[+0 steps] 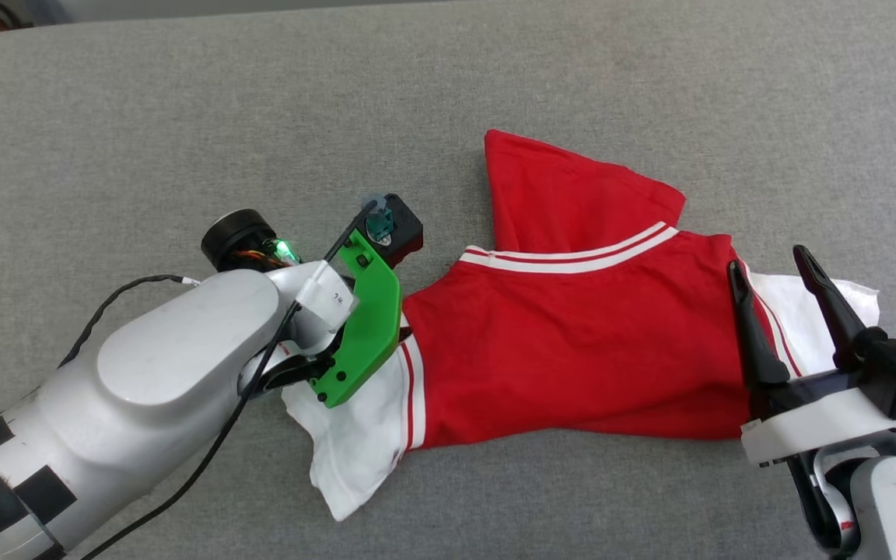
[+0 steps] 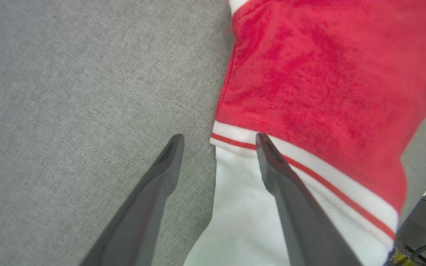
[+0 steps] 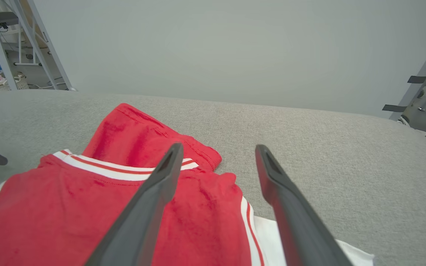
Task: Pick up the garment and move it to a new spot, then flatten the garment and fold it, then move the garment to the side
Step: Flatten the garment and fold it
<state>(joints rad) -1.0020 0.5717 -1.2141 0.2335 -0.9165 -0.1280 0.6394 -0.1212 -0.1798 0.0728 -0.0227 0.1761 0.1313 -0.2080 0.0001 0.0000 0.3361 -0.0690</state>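
The red jersey-style T-shirt with white short sleeves [image 1: 572, 350] lies rumpled right of centre on the grey woven cloth surface [image 1: 261, 117], with one part folded over at its 12 o'clock. At its 9 o'clock the left gripper [image 2: 218, 137], fingers spread and empty, straddles the striped edge of one white sleeve [image 1: 355, 451]. At its 3 o'clock the right gripper [image 1: 768, 260] hangs released over the other sleeve [image 1: 852, 299]. Standing at both ends likely lets the cloth lift evenly.

The left arm [image 1: 145, 373] is silver with black tape squares [image 1: 43, 494], a black cable [image 1: 215, 445] and a green bracket [image 1: 366, 319]. The right gripper [image 1: 768, 260] has dark tapered fingers [image 1: 751, 334].
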